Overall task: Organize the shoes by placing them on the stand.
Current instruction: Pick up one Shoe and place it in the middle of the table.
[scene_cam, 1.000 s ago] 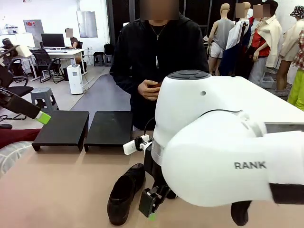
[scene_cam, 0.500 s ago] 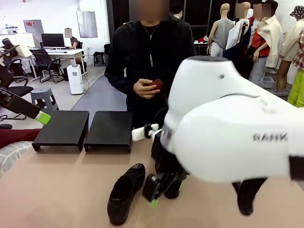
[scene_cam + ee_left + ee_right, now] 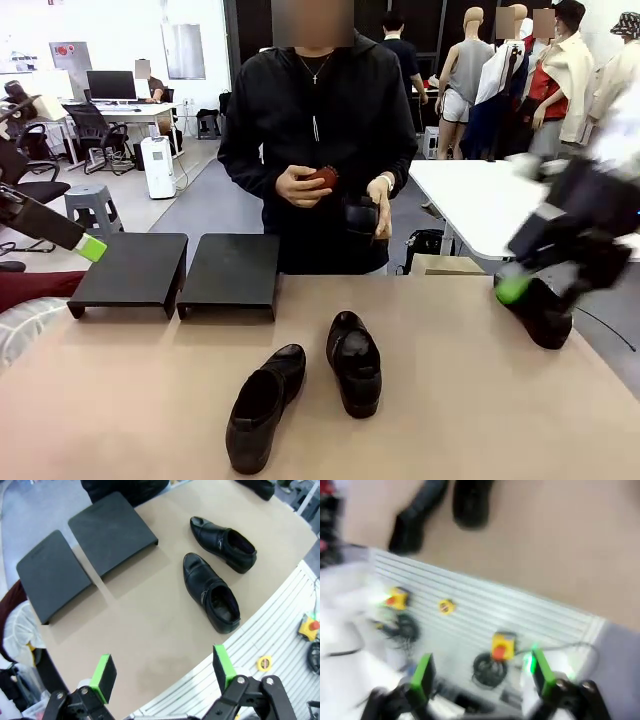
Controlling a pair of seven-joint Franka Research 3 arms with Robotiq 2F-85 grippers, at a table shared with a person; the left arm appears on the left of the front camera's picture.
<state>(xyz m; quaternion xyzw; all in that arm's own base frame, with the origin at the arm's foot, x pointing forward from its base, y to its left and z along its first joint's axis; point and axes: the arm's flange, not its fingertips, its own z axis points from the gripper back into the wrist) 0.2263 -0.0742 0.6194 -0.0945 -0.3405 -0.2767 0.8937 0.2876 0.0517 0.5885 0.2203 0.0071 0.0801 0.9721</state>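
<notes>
Swung clear of the table's middle, where it loomed a second ago, the white right arm now hangs blurred at the right edge. Behind lies an open workroom with desks, a monitor and office chairs far left, and a white table (image 3: 470, 195) at the right. A person in a black top (image 3: 320, 120) stands at the far side of the tan tabletop (image 3: 450, 400). Two flat black low stands (image 3: 130, 270) sit side by side at its far left. One glossy black leather shoe (image 3: 354, 362) and a second shoe (image 3: 262, 408) lie near the middle, and a third shoe (image 3: 545, 318) lies at the right edge, just below the right gripper (image 3: 528, 260), whose green pads stand apart, empty. The left gripper (image 3: 162, 672) hangs spread wide, holding nothing.
</notes>
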